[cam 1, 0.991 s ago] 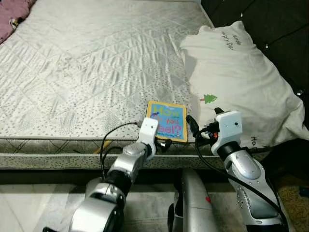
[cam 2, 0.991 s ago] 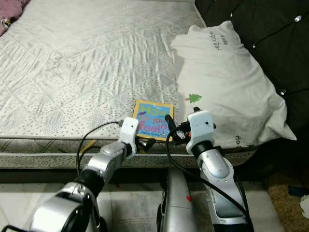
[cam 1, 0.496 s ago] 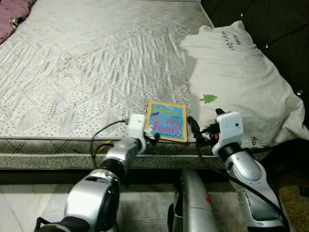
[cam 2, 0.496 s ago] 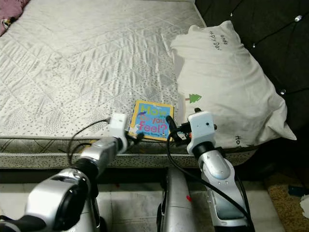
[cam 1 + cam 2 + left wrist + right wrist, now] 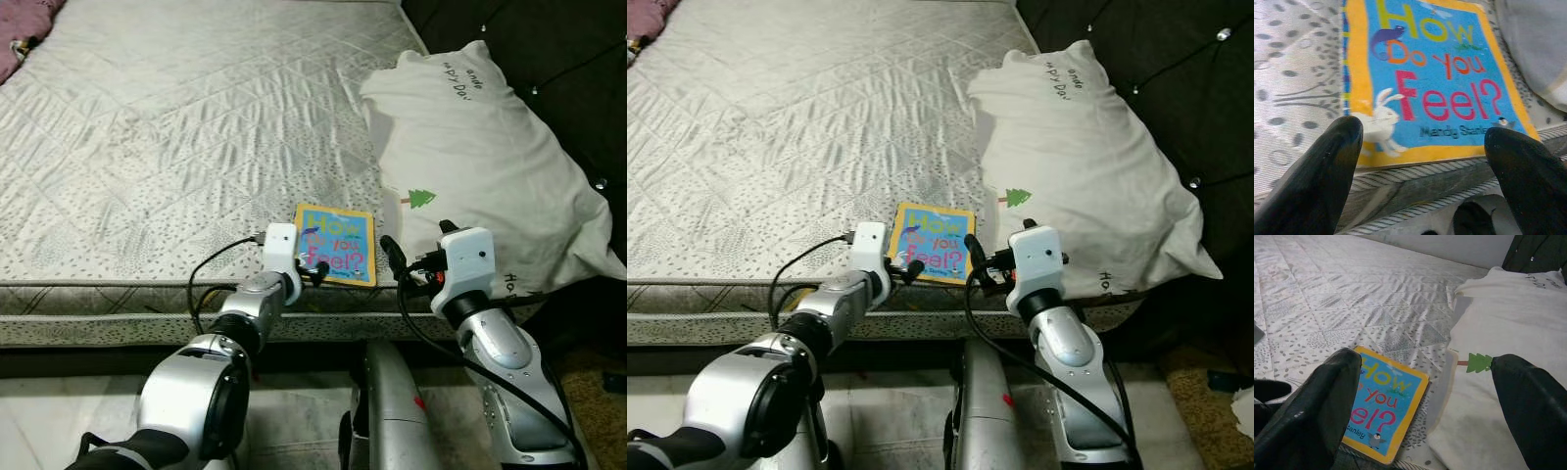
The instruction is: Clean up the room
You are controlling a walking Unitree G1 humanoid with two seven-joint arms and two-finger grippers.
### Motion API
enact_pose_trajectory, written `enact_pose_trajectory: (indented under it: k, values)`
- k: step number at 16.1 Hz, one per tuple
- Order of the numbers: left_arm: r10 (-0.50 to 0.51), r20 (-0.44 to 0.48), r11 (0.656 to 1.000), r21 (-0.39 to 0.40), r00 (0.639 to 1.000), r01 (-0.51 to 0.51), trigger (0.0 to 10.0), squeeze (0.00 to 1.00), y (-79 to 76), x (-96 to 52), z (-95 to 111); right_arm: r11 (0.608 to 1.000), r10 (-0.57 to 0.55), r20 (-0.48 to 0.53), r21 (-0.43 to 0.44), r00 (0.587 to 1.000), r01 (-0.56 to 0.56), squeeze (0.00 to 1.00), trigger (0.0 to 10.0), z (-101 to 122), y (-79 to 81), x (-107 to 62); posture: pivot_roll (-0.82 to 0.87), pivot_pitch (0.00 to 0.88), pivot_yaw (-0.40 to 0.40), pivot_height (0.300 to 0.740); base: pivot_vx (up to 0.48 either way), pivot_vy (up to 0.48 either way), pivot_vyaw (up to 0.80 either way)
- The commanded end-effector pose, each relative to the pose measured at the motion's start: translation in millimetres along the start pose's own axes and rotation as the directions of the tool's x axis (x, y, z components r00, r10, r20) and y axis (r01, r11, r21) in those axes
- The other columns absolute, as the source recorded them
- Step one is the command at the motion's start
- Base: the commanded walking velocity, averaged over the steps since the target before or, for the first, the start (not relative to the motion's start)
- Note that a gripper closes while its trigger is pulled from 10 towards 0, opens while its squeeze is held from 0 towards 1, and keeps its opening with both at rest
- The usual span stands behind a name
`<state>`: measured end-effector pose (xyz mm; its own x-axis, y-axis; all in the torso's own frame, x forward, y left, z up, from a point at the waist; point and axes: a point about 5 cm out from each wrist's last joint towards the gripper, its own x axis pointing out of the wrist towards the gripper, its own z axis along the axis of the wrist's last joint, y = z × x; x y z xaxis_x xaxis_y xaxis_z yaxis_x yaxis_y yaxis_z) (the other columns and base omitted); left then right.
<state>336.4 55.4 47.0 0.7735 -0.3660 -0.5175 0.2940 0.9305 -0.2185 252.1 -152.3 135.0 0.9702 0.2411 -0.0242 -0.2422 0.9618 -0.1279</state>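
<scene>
A children's book [image 5: 335, 244] with a yellow border and blue cover reading "How Do You Feel?" lies flat at the mattress's near edge, just left of the pillow. My left gripper [image 5: 315, 274] rests at the book's near left corner. In the left wrist view its fingers [image 5: 1317, 176] stand open and wide apart, with the book [image 5: 1435, 83] just beyond them and nothing between them. My right gripper [image 5: 392, 259] hovers at the book's right side, between it and the pillow. It is open too, and the right wrist view has the book [image 5: 1383, 404] beyond its fingers [image 5: 1308, 411].
The grey quilted mattress [image 5: 176, 147] spreads out ahead. A white pillow [image 5: 480, 166] with a small green tree print leans against the dark tufted headboard [image 5: 558, 49] on the right. A pink cloth [image 5: 24, 20] lies at the far left corner. Pale floor shows below the bed edge.
My left gripper moved a little left at the book's near left corner. The right gripper has hardly moved. The camera shifted slightly.
</scene>
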Motion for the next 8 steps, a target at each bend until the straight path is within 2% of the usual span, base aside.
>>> enact_pose_trajectory:
  k: [1,2,3,6,8]
  values:
    - [-0.008,-0.011,1.000,0.002,1.000,0.008,10.0,0.00,-0.6,-0.3,-6,1.000,-0.007,0.017,0.004,1.000,0.007,0.00,10.0,5,-0.6,-1.1,-0.16,0.056,-0.056,0.542,0.000,0.000,0.00]
    - [-0.012,-0.013,1.000,0.001,1.000,0.012,10.0,0.00,-1.6,-0.2,-7,1.000,-0.013,0.005,0.012,1.000,0.013,0.00,10.0,4,-0.3,-1.0,-0.16,0.057,-0.056,0.542,0.000,0.000,0.00]
    - [-0.016,-0.015,1.000,0.002,1.000,0.016,10.0,0.00,-2.4,-0.2,-8,0.999,-0.029,-0.010,0.043,1.000,0.029,0.00,10.0,2,-0.8,-0.5,-0.16,0.057,-0.056,0.542,0.000,0.000,-0.80]
    - [-0.038,-0.017,0.999,0.008,0.999,0.038,10.0,0.00,-6.7,0.4,-8,0.999,-0.018,0.001,0.029,1.000,0.018,0.00,10.0,3,0.6,-3.0,-0.15,0.067,-0.066,0.542,0.000,0.000,-0.73]
    - [-0.079,-0.038,0.996,0.042,0.996,0.081,10.0,0.00,-15.2,0.9,-15,1.000,-0.001,0.002,0.024,1.000,0.001,0.00,10.0,4,3.4,-5.2,-0.16,0.082,-0.064,0.542,0.000,0.000,0.00]
